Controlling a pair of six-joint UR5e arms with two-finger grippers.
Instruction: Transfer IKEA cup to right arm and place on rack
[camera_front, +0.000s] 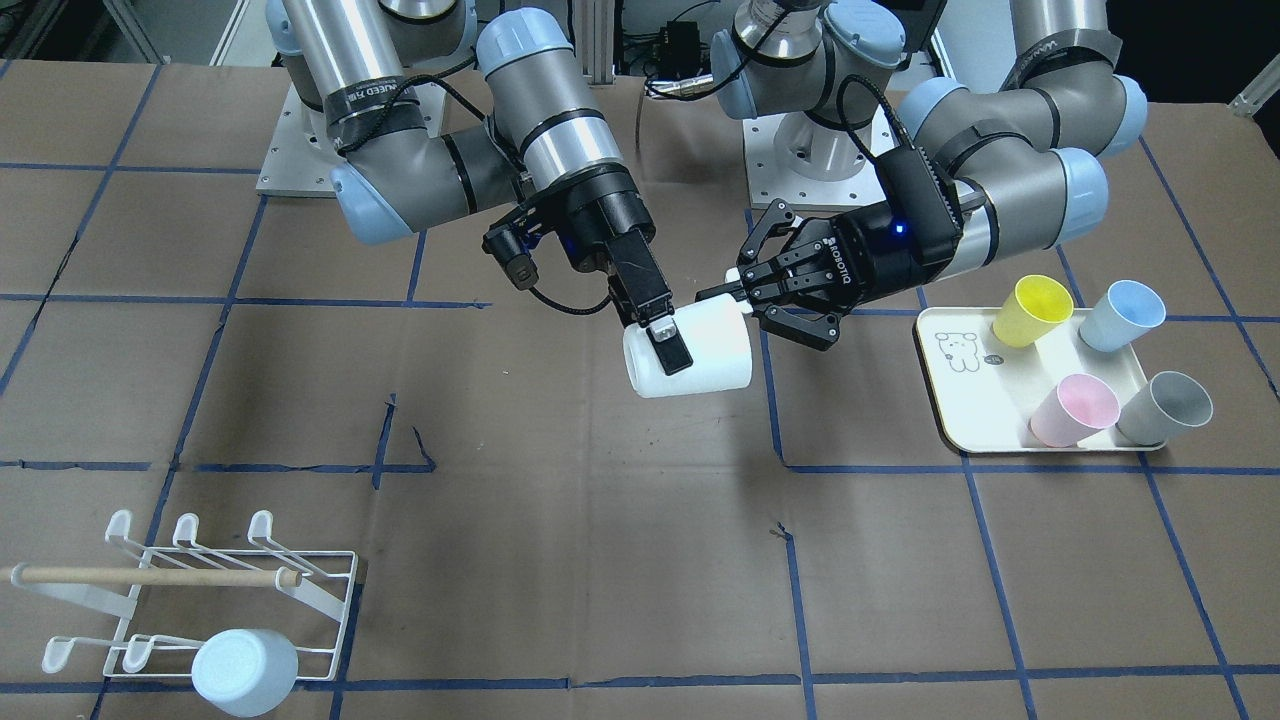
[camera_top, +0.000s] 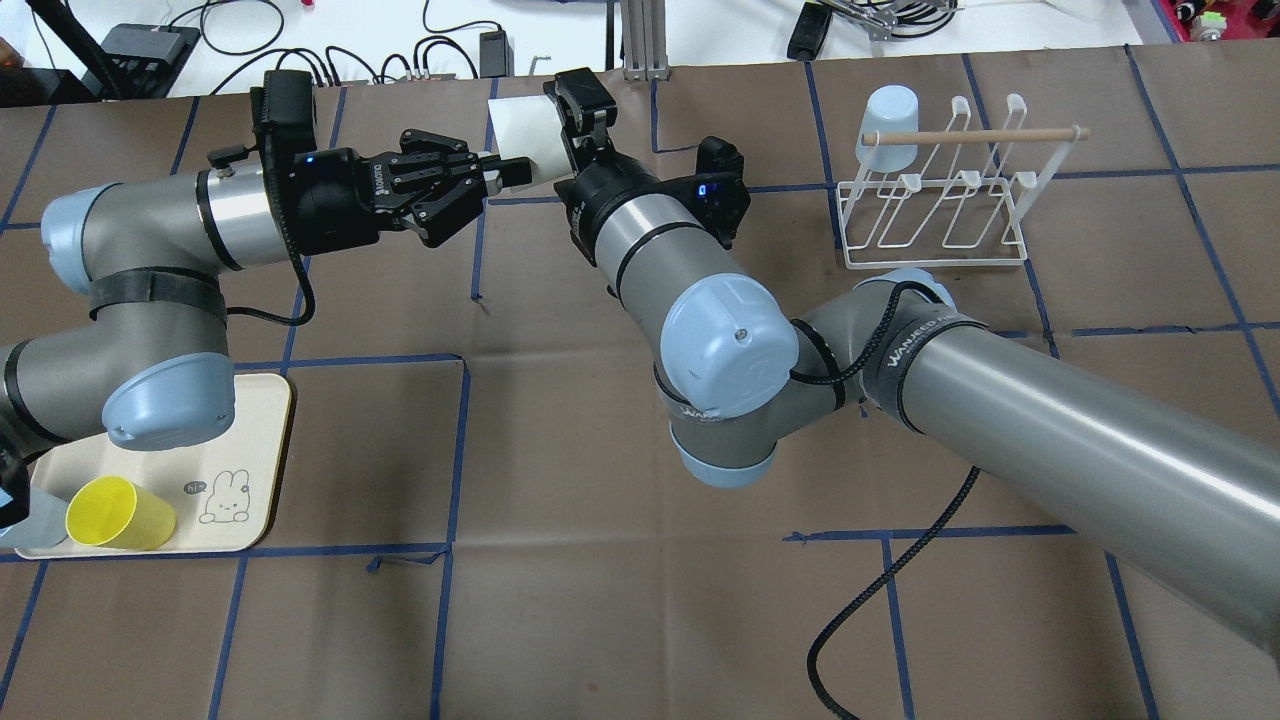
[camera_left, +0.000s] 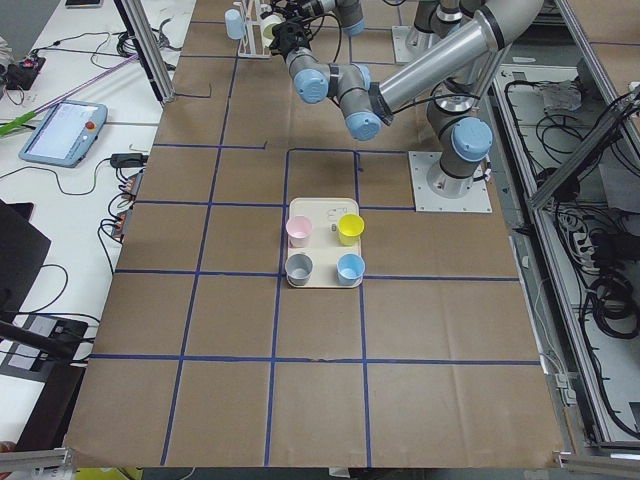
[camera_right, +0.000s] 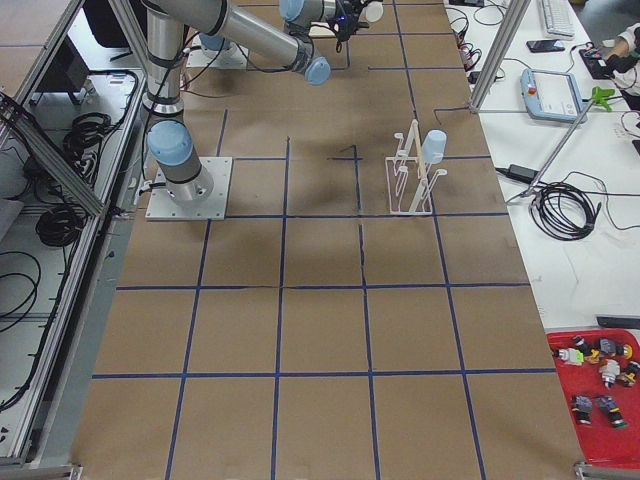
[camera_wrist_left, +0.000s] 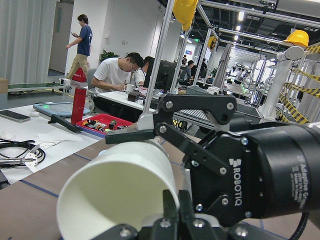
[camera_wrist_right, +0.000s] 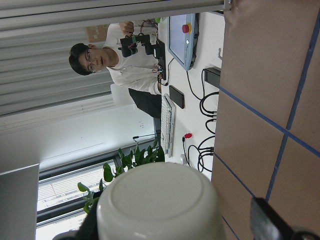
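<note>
White cup (camera_front: 700, 365), plain and smooth, on its side in mid-air over the middle of the table (camera_front: 560, 560), mouth toward the left claw (camera_front: 735, 298). Pinched at the rim by that claw. Right claw (camera_front: 668, 350) wide, straddling the base end, one finger clear of the wall. Rack (camera_front: 230, 600) well apart, near the table's edge, a pale blue cup (camera_front: 245, 670) on one prong; broad stretch of table between.
</note>
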